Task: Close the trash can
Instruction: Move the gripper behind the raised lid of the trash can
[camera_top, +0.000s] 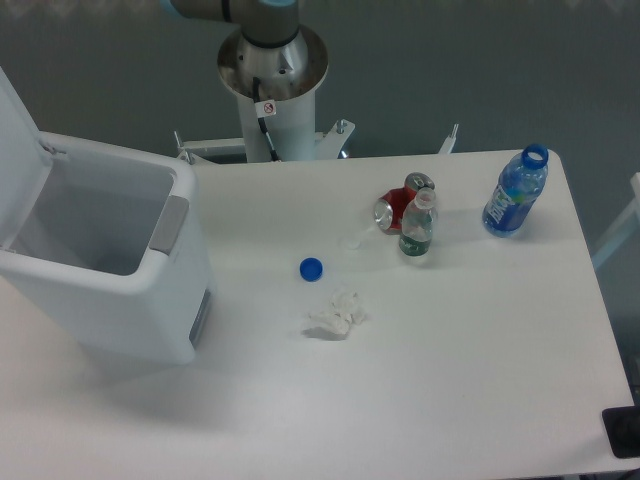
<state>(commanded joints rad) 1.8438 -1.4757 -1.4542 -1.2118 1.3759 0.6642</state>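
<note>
The trash can (130, 300) is a large white boxy bin standing at the left of the table. Its flat white lid (18, 150) is swung up and back at the far left, so the grey inside is exposed and looks empty. A grey latch tab (169, 224) sits on the right rim. Only the arm's base column (272, 80) shows at the top. The gripper is out of view.
A blue bottle cap (311, 268) and a crumpled white tissue (335, 315) lie mid-table. A red can (398, 205) lies on its side behind a small clear bottle (417, 228). An uncapped blue bottle (516, 192) stands at the back right.
</note>
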